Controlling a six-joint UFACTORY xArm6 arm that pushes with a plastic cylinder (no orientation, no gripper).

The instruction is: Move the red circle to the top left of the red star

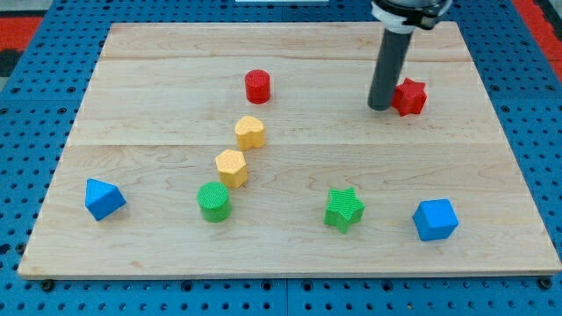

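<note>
Setting, one view.

Board (290,254): pale wooden table top of several planks joined edge to edge, seams and grain running from 9 o'clock to 3 o'clock; lit evenly, with soft short shadows.

Perforated panel (35,114): blue surface under and around the board, covered in regular rows of dark round holes; visible along the 9, 3 and 6 o'clock margins.

Red strips (537,19): at the 11 o'clock and 1 o'clock corners, possibly tape or a border; too little shows to tell.
</note>
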